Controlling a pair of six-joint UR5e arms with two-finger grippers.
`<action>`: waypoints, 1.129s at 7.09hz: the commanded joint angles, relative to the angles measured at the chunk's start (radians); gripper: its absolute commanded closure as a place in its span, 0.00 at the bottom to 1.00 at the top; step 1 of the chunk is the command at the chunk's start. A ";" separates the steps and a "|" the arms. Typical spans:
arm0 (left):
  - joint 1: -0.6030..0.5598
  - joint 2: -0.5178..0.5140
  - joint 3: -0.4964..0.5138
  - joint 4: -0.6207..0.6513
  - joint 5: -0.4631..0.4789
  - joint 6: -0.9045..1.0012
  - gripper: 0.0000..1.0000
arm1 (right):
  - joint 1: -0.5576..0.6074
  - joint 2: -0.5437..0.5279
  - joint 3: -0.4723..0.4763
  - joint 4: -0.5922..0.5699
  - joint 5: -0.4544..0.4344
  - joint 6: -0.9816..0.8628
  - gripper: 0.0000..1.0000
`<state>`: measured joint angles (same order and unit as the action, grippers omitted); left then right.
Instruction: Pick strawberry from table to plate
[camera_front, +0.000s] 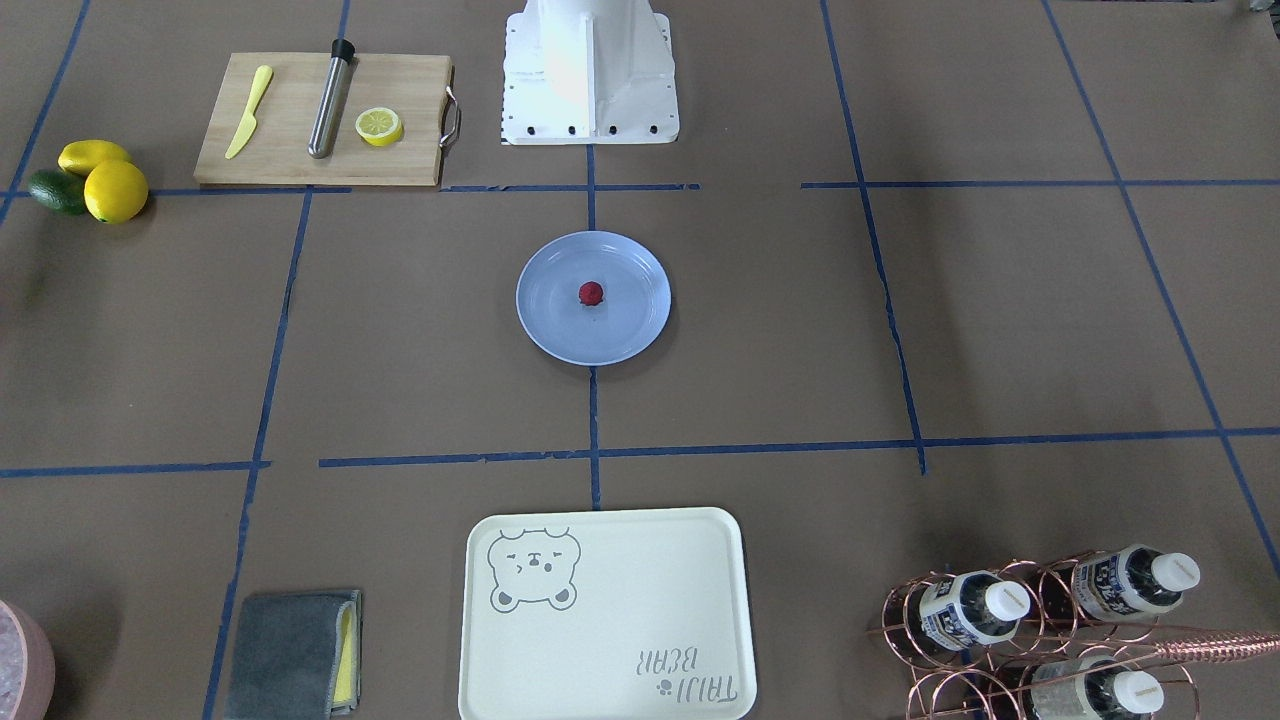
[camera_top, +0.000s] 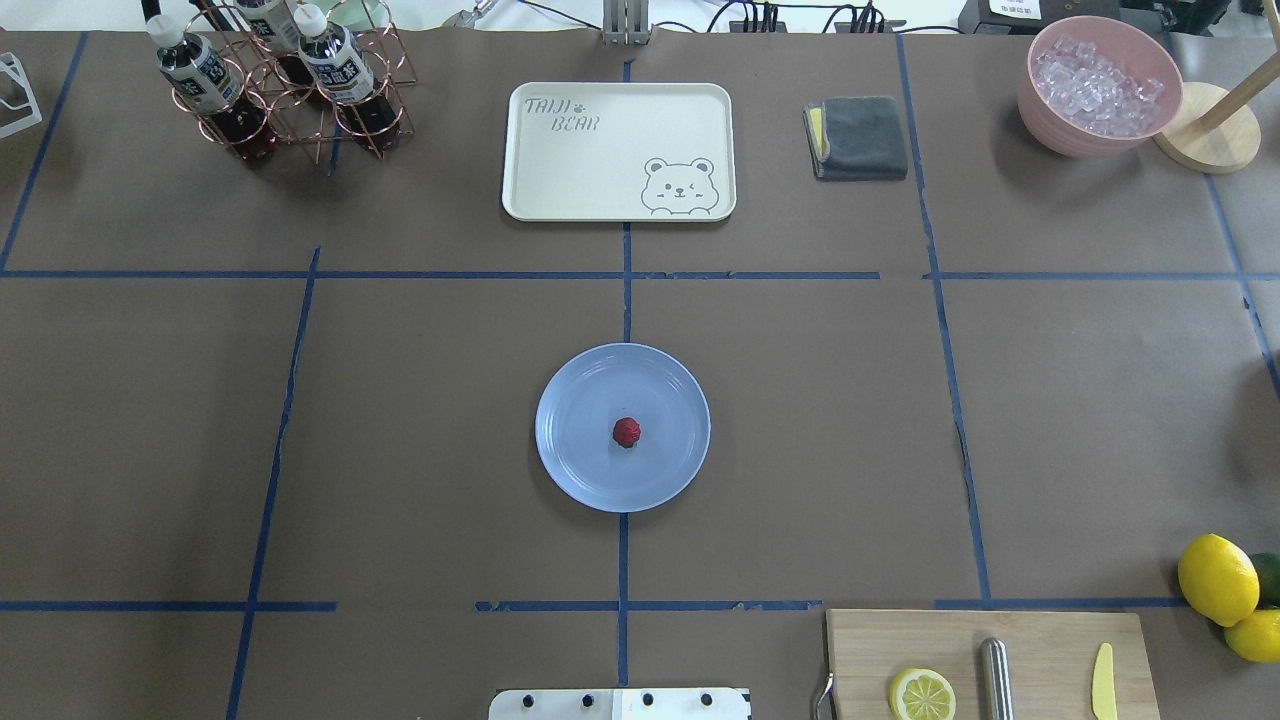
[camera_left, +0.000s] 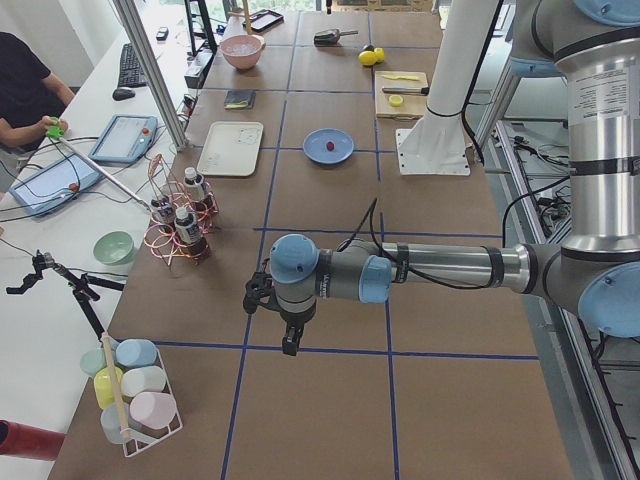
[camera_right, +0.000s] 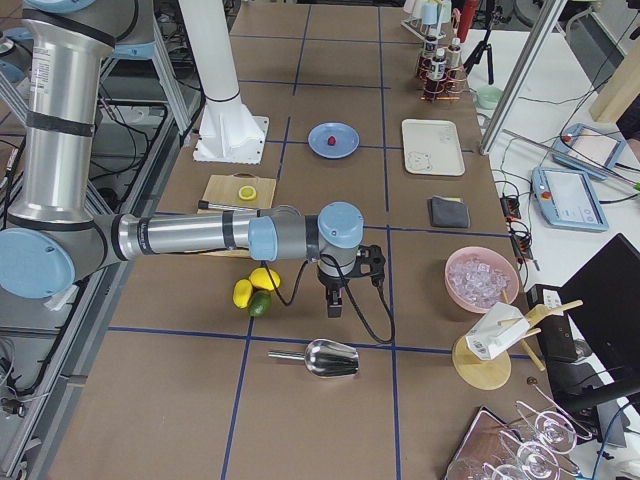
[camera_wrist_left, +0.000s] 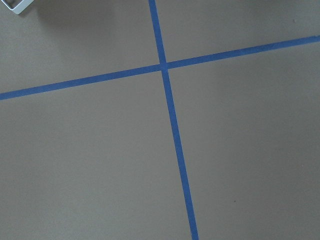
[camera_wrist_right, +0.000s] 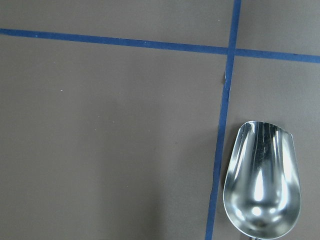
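Observation:
The small dark-red strawberry (camera_front: 591, 293) (camera_top: 627, 432) lies in the middle of the light-blue plate (camera_front: 545, 325) (camera_top: 570, 475), which rests at the centre of the brown table (camera_top: 420, 420). Both arms are far from it and show only in the side views. My left gripper (camera_left: 290, 345) hangs over bare table at the left end, fingers pointing down. My right gripper (camera_right: 333, 305) hangs near the lemons (camera_right: 255, 285) at the right end. I cannot tell whether either one is open or shut. Neither wrist view shows any fingers.
A cutting board (camera_top: 1040, 650) carries a half lemon, a metal rod and a yellow knife. A bear tray (camera_top: 618, 150), grey cloth (camera_top: 860, 137), bottle rack (camera_top: 280, 85) and ice bowl (camera_top: 1098, 85) line the far edge. A metal scoop (camera_wrist_right: 262, 177) lies under the right wrist.

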<state>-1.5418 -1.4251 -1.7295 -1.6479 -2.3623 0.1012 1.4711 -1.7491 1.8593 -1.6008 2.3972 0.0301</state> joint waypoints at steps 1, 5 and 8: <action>-0.001 -0.003 -0.001 -0.001 0.002 0.000 0.00 | 0.000 0.000 0.001 -0.001 -0.001 0.001 0.00; -0.001 -0.005 -0.031 -0.001 0.002 -0.002 0.00 | 0.000 0.005 0.003 0.001 -0.001 0.001 0.00; -0.001 -0.008 -0.035 -0.001 0.000 -0.002 0.00 | -0.002 0.006 0.003 0.001 -0.001 -0.001 0.00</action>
<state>-1.5432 -1.4321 -1.7638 -1.6490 -2.3615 0.0997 1.4701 -1.7432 1.8610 -1.6000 2.3961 0.0287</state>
